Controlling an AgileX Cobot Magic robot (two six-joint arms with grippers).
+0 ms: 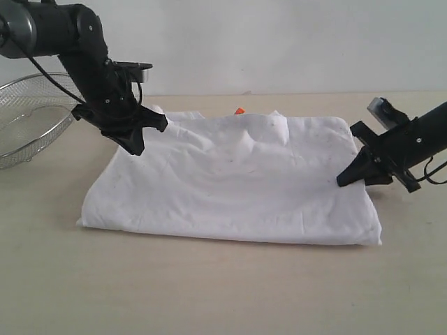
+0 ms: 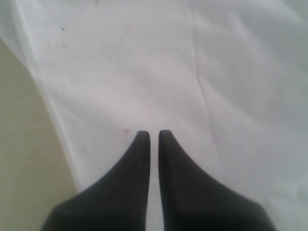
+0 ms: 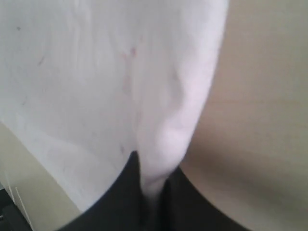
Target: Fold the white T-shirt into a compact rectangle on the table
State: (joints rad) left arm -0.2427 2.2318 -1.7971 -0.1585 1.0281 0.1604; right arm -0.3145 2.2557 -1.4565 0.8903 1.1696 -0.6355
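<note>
The white T-shirt (image 1: 230,188) is spread across the middle of the pale wood-grain surface (image 1: 209,293), laid out as a broad, roughly four-sided slab with a doubled thickness along its near edge. No chest lettering is seen. A small orange tag (image 1: 239,110) shows at the far edge, and a raised ridge of cloth is seen close beside it.

The left gripper (image 1: 136,146) is held over the shirt's far left corner. In the left wrist view its jaws are drawn together with only a slit between them. No fabric is pinched there.

The right gripper (image 1: 344,181) is set at the shirt's right edge. In the right wrist view a fold of white cloth is seen bunched between its closed jaws, so the hem is judged to be gripped.

A wire-mesh basket (image 1: 28,125) stands at the far left, apart from the shirt.

The task is judged to be partly done: the garment appears folded at least once, but the shape is wide and rumpled. A further fold across its width and some flattening are judged to be left.
</note>
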